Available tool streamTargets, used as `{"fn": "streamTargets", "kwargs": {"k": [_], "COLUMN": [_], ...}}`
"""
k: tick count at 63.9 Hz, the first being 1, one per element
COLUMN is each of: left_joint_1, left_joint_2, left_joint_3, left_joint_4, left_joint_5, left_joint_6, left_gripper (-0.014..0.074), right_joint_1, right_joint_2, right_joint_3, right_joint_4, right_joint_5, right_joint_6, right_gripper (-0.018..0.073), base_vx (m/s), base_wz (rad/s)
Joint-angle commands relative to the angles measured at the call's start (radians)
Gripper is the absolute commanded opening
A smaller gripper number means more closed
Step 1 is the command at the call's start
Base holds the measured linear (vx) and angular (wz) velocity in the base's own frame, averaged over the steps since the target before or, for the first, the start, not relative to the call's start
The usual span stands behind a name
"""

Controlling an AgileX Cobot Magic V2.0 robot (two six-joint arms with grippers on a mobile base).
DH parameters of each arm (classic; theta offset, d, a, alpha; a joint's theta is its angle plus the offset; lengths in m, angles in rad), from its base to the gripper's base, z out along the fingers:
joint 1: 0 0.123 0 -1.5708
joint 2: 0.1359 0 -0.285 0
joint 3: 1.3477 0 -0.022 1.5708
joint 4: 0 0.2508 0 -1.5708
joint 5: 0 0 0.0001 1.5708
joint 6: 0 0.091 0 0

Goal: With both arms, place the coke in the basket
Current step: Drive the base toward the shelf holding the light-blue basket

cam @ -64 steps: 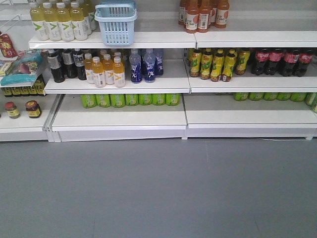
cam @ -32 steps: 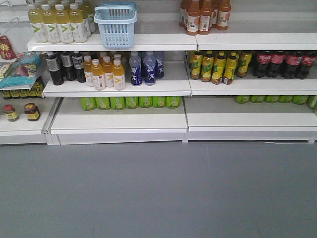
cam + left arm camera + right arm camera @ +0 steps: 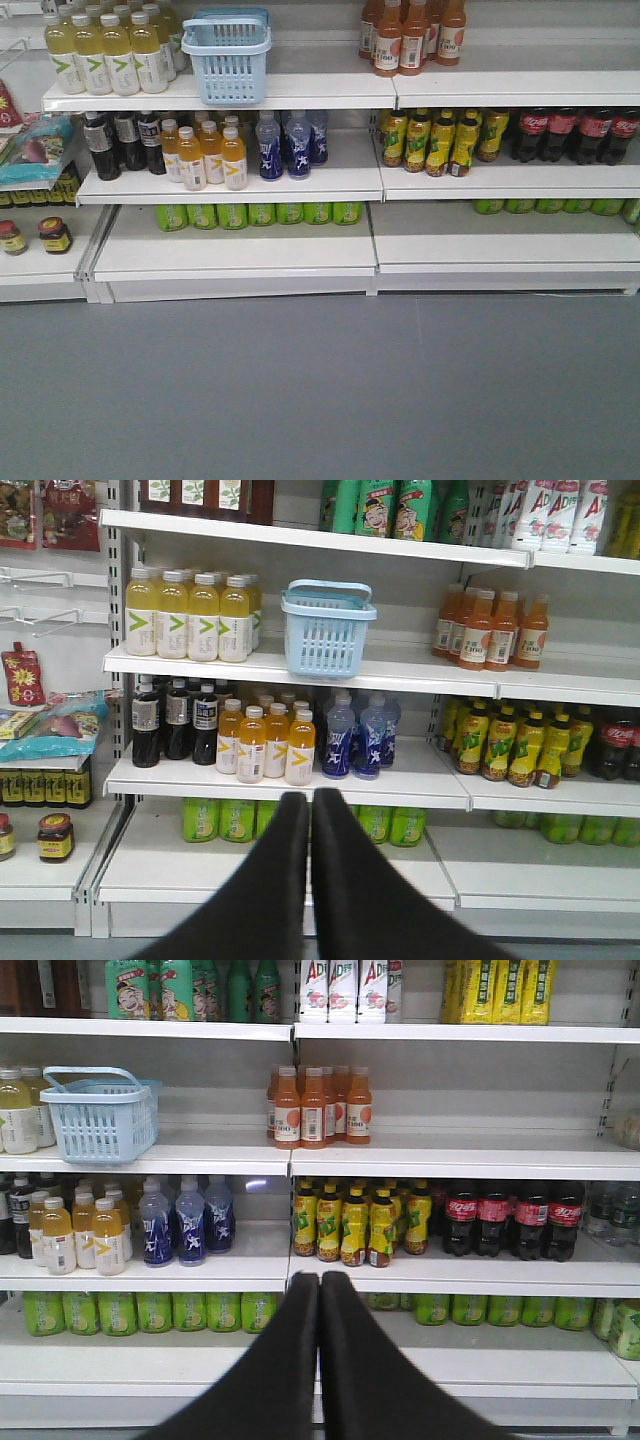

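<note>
Left gripper (image 3: 309,798) and right gripper (image 3: 319,1278), each seen from its own wrist camera. We read both as closed: the two tapered black fingers of each lie pressed together along their length, with only a hairline seam between them and nothing held. Neither arm appears in the front view.

The light blue basket (image 3: 230,75) stands upright on the upper shelf (image 3: 330,90), just beside the yellow drink bottles (image 3: 190,615) on one side and well apart from the orange drink bottles (image 3: 320,1105) on the other. Its thin handle sits low over the rim.

We find no red Coca-Cola can in any view. The only cola in sight is a row of dark cola bottles with red labels (image 3: 505,1222) at the far end of the middle shelf, and these are the task's item.

Handling, as we judge it:
- **The bottle:** full and fairly heavy, thin-walled and smooth, so it may slip or dent. We would close on the middle of the body, below the cap and neck, with moderate force.
- **The basket:** light, hollow and somewhat flexible, and likely to slide on the shelf. The rim or the handle offers the firmest hold for the other arm.
</note>
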Motion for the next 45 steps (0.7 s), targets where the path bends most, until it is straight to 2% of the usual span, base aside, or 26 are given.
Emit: {"fn": "streamTargets", "kwargs": {"k": [1,45], "left_joint_1": [0.002,0.002], "left_joint_2": [-0.02,-0.02], "left_joint_3": [-0.028,-0.028], "left_joint_4": [-0.008,-0.008], "left_joint_5": [-0.071,-0.071], "left_joint_6": [-0.007,-0.007], "left_gripper": [-0.0006,-0.0006], "right_joint_1": [0.001,0.001], "right_joint_2": [0.006,0.006], "right_joint_3": [0.008,0.008], "right_joint_4": [-0.005,-0.005], "right_joint_5": [-0.077,-0.077], "right_joint_6": [-0.004,-0.004], "right_gripper": [-0.001,-0.001], "base_vx": [0.05,0.07], "base_wz": [-0.12,-0.06]}}
